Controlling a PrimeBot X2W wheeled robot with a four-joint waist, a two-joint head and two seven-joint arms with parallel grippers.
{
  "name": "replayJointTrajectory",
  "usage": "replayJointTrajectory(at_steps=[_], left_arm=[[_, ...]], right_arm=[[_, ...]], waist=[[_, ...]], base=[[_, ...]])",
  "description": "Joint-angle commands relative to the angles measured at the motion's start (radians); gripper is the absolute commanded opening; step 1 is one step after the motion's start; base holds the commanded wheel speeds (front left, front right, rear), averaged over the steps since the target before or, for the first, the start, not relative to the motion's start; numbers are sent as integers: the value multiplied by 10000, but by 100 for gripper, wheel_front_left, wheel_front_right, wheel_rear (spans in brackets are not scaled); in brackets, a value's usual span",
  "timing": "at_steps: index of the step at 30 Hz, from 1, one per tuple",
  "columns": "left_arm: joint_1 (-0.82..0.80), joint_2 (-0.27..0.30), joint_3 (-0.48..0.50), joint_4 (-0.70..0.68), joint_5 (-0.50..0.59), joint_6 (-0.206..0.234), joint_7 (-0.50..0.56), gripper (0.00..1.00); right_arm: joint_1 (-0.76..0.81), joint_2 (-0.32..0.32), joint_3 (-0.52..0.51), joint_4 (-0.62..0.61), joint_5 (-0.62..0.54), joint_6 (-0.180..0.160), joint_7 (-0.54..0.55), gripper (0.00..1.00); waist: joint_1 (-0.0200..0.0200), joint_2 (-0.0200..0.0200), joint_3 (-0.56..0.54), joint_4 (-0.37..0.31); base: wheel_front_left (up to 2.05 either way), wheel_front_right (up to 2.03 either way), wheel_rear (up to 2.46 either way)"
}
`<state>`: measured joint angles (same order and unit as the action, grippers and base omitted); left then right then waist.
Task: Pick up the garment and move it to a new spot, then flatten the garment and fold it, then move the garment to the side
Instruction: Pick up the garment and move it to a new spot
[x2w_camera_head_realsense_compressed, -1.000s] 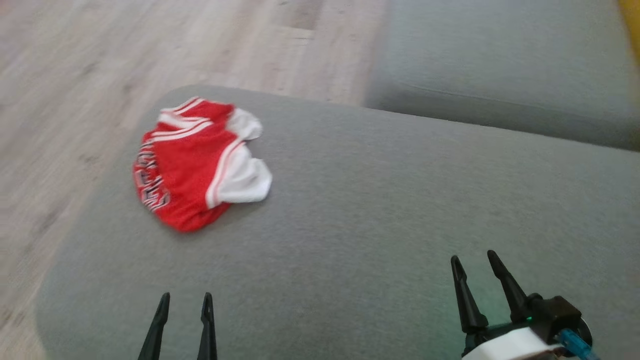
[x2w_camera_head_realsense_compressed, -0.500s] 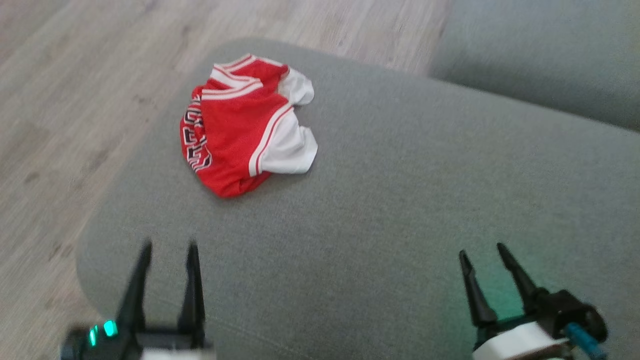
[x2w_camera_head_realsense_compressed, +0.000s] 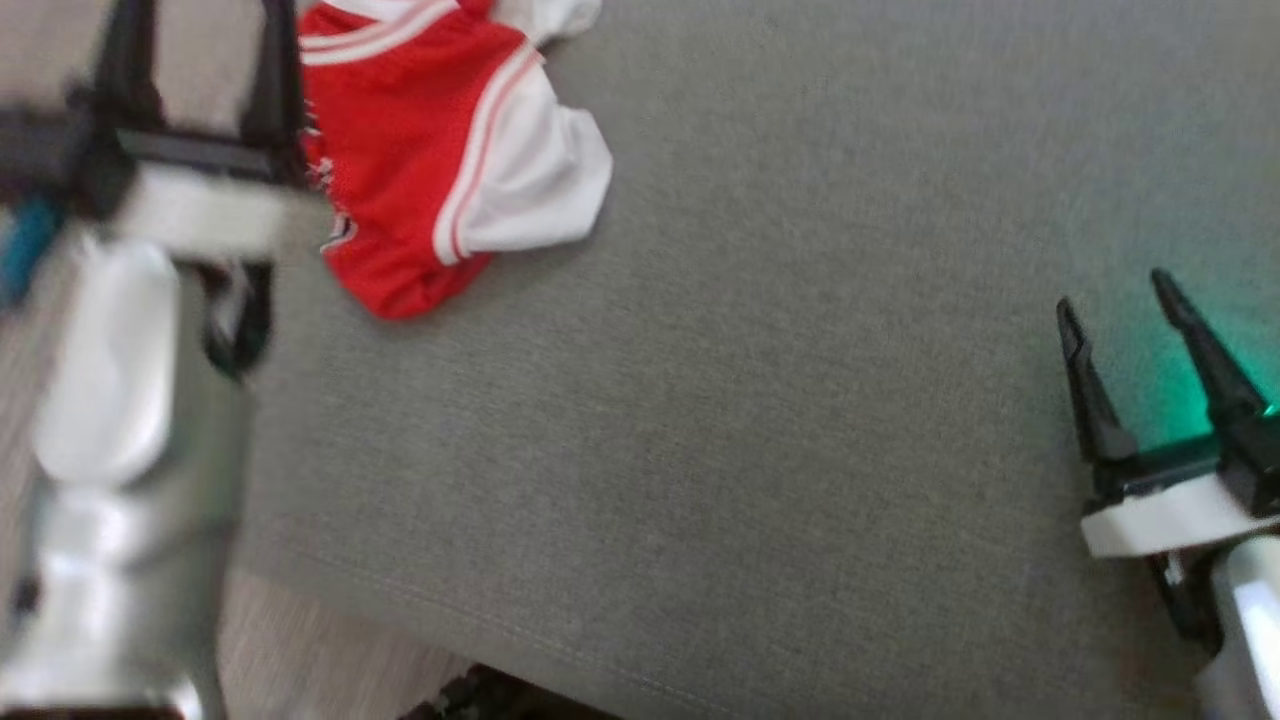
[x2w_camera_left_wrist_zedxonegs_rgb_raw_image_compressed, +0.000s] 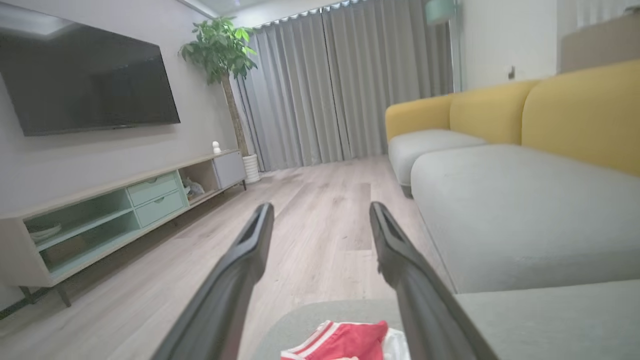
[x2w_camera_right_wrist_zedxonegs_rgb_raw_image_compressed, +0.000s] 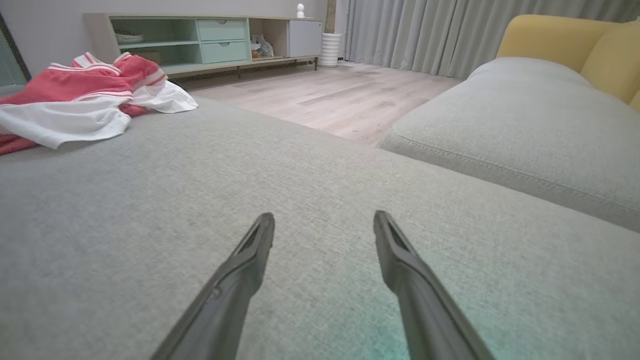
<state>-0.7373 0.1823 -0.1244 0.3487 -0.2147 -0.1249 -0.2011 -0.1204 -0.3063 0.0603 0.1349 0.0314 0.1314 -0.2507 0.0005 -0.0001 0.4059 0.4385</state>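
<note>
A crumpled red garment (x2w_camera_head_realsense_compressed: 410, 170) with white panels and white stripes lies on the grey sofa cushion (x2w_camera_head_realsense_compressed: 800, 350), at the upper left of the head view. My left gripper (x2w_camera_head_realsense_compressed: 200, 40) stands open just left of it, over the cushion's edge, with nothing between its fingers. In the left wrist view the garment (x2w_camera_left_wrist_zedxonegs_rgb_raw_image_compressed: 345, 342) shows low between the open fingers of that gripper (x2w_camera_left_wrist_zedxonegs_rgb_raw_image_compressed: 321, 207). My right gripper (x2w_camera_head_realsense_compressed: 1115, 295) is open and empty over bare cushion, far to the garment's right. From the right wrist, the garment (x2w_camera_right_wrist_zedxonegs_rgb_raw_image_compressed: 75, 100) lies far left of the open gripper (x2w_camera_right_wrist_zedxonegs_rgb_raw_image_compressed: 324, 217).
A second grey seat cushion (x2w_camera_right_wrist_zedxonegs_rgb_raw_image_compressed: 525, 130) adjoins mine, with a yellow backrest (x2w_camera_left_wrist_zedxonegs_rgb_raw_image_compressed: 575, 110) behind. Pale wood floor (x2w_camera_left_wrist_zedxonegs_rgb_raw_image_compressed: 310, 200) runs past the cushion's edge. A low TV cabinet (x2w_camera_left_wrist_zedxonegs_rgb_raw_image_compressed: 125, 205), a wall TV (x2w_camera_left_wrist_zedxonegs_rgb_raw_image_compressed: 85, 80) and a potted plant (x2w_camera_left_wrist_zedxonegs_rgb_raw_image_compressed: 222, 50) stand across the room.
The head camera has swung down and closer. My left arm has risen far up the picture to stand beside the garment. The garment lies as before; both grippers stay open.
</note>
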Motion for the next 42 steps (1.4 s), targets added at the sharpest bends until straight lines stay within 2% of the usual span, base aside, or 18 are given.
replayJointTrajectory(at_steps=[1, 5, 9, 16, 17, 18, 19, 25, 33, 37, 42], left_arm=[[-389, 568, 300, 65, -84, -45, 90, 100], [-2088, 990, -89, 2502, -564, -53, 834, 100], [-3138, 1256, -608, 4539, -1355, -55, 1787, 100], [-3717, 1563, -1604, 6559, -2591, -56, 2697, 100], [-3736, 1613, -1750, 6673, -2748, -56, 2738, 51], [-3751, 1684, -1911, 6741, -2871, -56, 2722, 16], [-3774, 1764, -2050, 6779, -3006, -56, 2671, 0], [-4102, 2256, -2832, 6582, -3590, -57, 1955, 0], [-4652, 3009, -3898, 5594, -3866, -57, 1210, 0], [-4999, 3518, -4476, 4641, -3951, -57, 1127, 0], [-5342, 4006, -5045, 3316, -4065, -57, 1430, 0]], right_arm=[[-118, -183, 160, -378, -76, -7, -111, 100], [-213, -298, -44, -694, -185, -7, -111, 100], [-128, -361, -232, -1033, -297, -7, -111, 100], [91, -398, -604, -1606, -385, -7, -29, 100], [83, -368, -633, -1639, -395, -7, -29, 100], [70, -331, -648, -1656, -409, -7, -30, 100], [43, -282, -649, -1657, -416, -7, -33, 100], [-210, 98, -387, -1310, -452, -7, -76, 100], [-708, 783, 324, -682, -188, -7, -106, 100], [-834, 1371, 693, -521, 56, -7, -108, 100], [-661, 2003, 1071, -487, 455, -7, -109, 100]], waist=[[-5, 1, 959, -448], [-5, 1, 1560, -891], [-5, 1, 1988, -1353], [-5, 1, 2586, -1735], [-5, 1, 2621, -1746], [-5, 1, 2645, -1753], [-5, 1, 2658, -1759], [-5, 1, 2208, -1764], [-5, 1, 597, -2260], [-5, 1, -655, -2991], [-5, 1, -2213, -4354]], base=[[0, 0, 0], [0, 0, 0], [0, 0, 0], [0, 0, 0], [0, 0, 0], [0, 0, 0], [0, 0, 0], [0, 0, 0], [0, 0, 0], [0, 0, 0], [0, 0, 0]])
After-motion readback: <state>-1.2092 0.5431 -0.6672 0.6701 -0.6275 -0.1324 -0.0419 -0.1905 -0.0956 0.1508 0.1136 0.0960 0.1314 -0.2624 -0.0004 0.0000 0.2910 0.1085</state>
